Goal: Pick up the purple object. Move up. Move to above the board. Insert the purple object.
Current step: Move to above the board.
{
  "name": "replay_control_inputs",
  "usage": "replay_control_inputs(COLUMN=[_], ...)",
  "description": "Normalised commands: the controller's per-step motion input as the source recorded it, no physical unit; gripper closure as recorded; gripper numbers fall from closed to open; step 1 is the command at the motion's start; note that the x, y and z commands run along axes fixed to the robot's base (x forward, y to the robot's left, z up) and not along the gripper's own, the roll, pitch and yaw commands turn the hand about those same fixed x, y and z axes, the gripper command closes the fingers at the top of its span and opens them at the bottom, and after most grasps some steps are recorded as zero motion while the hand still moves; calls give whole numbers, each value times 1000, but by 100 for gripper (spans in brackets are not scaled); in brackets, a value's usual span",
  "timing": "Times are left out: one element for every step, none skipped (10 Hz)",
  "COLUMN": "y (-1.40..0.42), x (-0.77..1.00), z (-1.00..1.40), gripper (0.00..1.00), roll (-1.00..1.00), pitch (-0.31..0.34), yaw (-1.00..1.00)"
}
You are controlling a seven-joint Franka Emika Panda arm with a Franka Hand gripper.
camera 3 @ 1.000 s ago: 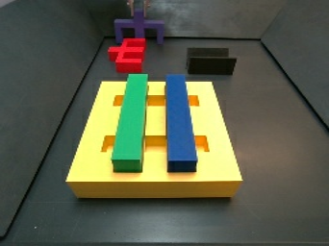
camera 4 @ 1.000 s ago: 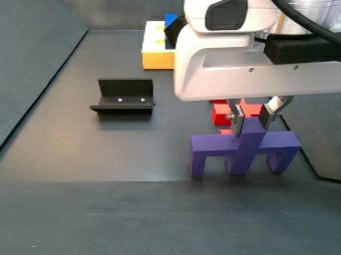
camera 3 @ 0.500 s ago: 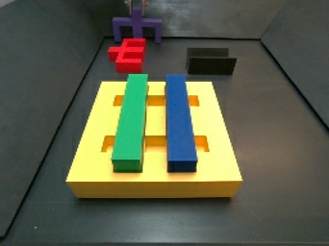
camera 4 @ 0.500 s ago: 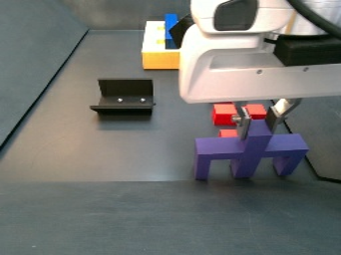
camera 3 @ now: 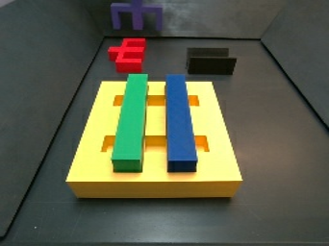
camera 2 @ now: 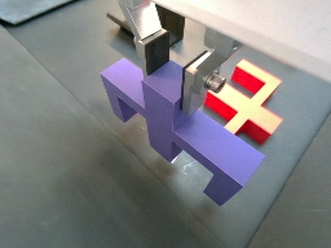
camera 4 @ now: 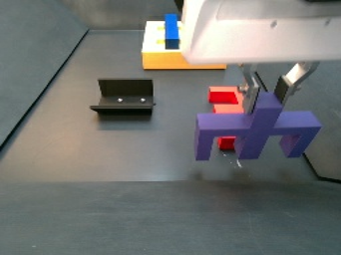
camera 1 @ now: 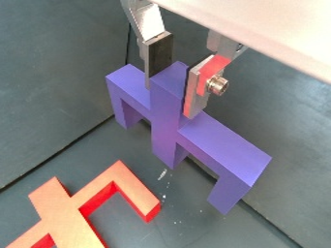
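The purple object (camera 4: pixel 226 129) hangs clear of the dark floor, its shadow lying below it. My gripper (camera 4: pixel 270 90) is shut on its central upright post, crossbar and legs pointing down. Both wrist views show the post clamped between the dark pad and the silver plate: the gripper (camera 1: pixel 179 76) on the purple object (camera 1: pixel 195 145), and the gripper (camera 2: pixel 175 73) on the purple object (camera 2: pixel 181 136). In a side view the purple object (camera 3: pixel 137 13) sits high at the far end, well behind the yellow board (camera 3: pixel 90 144), which carries a green bar (camera 3: pixel 130 120) and a blue bar (camera 3: pixel 182 120). The board (camera 4: pixel 158 60) also shows far away.
A red notched block (camera 3: pixel 127 52) lies on the floor between the held piece and the board, and it shows below the gripper as the red block (camera 4: pixel 224 98) (camera 1: pixel 72 208) (camera 2: pixel 246 97). The dark fixture (camera 3: pixel 213 61) (camera 4: pixel 124 97) stands off to one side.
The gripper has risen with the purple object in it; the piece has left the floor and now hangs above it. The red block and the board stay put.
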Motion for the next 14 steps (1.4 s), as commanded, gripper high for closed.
replay_control_inputs(y=[0,-7,-18,-6,16,11,6,-1400,-1400,-1400,-1400,-1400,-1400,-1400], x=[0,-23,-65,-2,40,41,44,241,238,233,229,231,229,228], z=[1400,1400,1400,1400,837,482,236,128,116,117,118,119,123,126], gripper=[100,100,100,100,100,100,100,100,100,100,100,100,100,100], roll=[0,-28,0,10,-14,-1,7,-53,-37,11,-32,-16,-8,-19], pitch=[0,14,19,9,55,84,70,138,117,75,10,11,13,19], yaw=[0,-9,-5,2,-1,-5,0,-136,-127,-57,-19,1,1,0])
